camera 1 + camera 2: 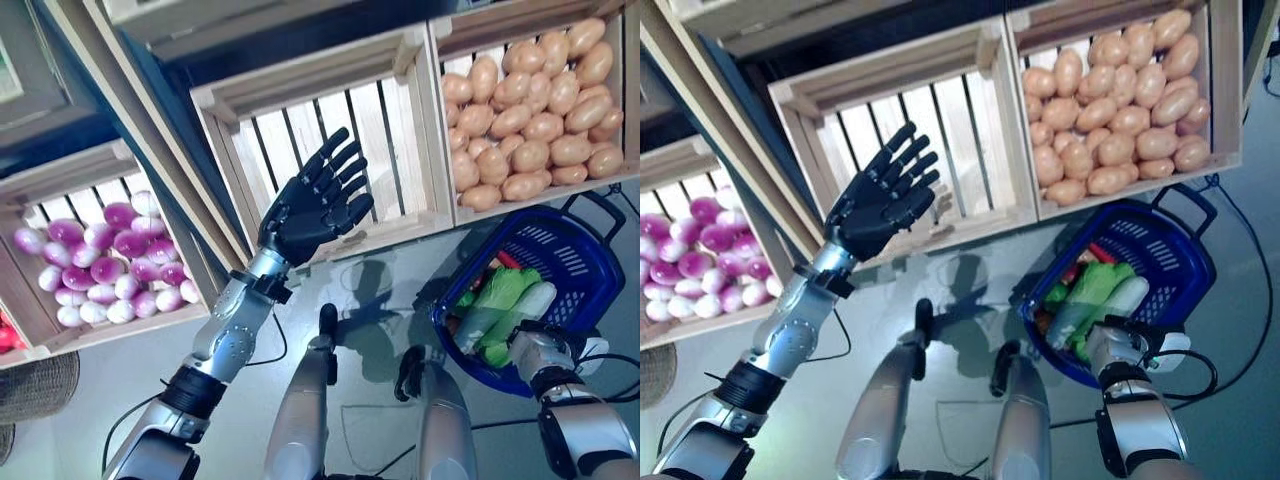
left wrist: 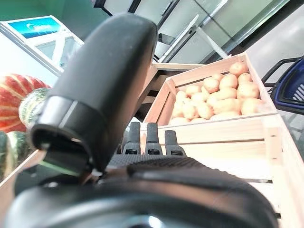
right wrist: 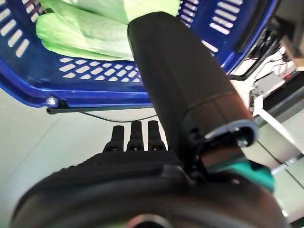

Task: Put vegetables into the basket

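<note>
Crates fill the far side of my view: one with potatoes (image 1: 530, 110) at 1 o'clock, one empty crate (image 1: 330, 130) at 12 o'clock, and one with purple onions (image 1: 105, 260) at 9 o'clock. The blue basket (image 1: 590, 270) stands on the floor at 4 o'clock, and green leafy vegetables (image 1: 500, 300) with something red beside them already lie in it.

My left hand (image 1: 315, 205) is raised in front of the empty crate with straight, spread fingers, and it holds nothing. My right hand (image 1: 540, 352) is low, at the near rim of the basket. In its wrist view the fingers look straight and nothing is in them, but I cannot tell if the hand touches the basket.

I think the first risk is that my left hand goes down into the empty crate and takes nothing. If it turns to the potatoes or onions, it may hit a crate wall. A round potato may also slip from a loose grip and roll away on the floor. My right hand may push the basket if it moves carelessly.
</note>
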